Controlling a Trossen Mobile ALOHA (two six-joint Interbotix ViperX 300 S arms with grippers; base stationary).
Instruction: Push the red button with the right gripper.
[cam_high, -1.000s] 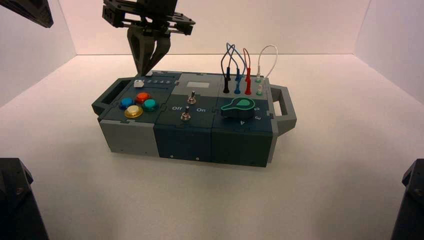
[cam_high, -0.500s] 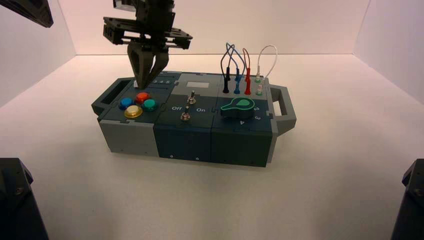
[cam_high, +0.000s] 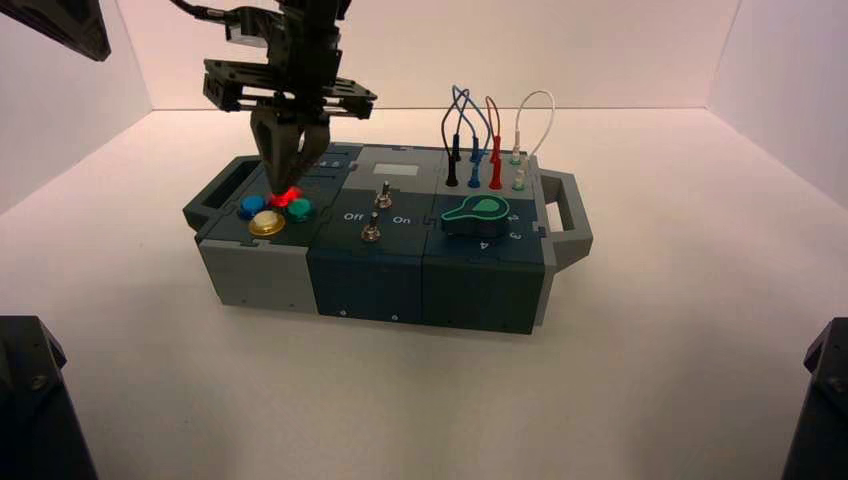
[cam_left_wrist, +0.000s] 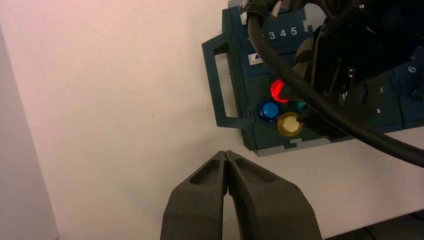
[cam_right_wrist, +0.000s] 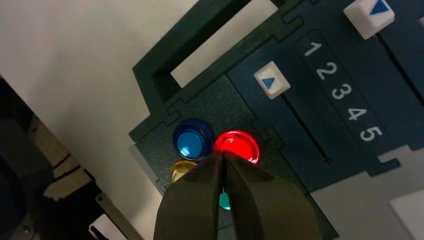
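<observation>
Red button (cam_right_wrist: 237, 144): glowing, beside the blue button (cam_right_wrist: 191, 140); likely light, short-travel, slick-domed; best pressed dead centre, not gripped. Right gripper (cam_right_wrist: 223, 155): tips together, empty, at the red button. Left gripper (cam_left_wrist: 226, 154): idle, beyond the blue button, tips together.

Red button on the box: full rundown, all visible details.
The red button is a small round glossy dome, plastic by its look, inside a ring rim. It glows bright red, so it appears lit. It sits upright on the box's dark left part, in a cluster with the blue, yellow and green buttons. The right gripper has its closed tip right at it, seemingly pressing; actual travel cannot be told.
</observation>
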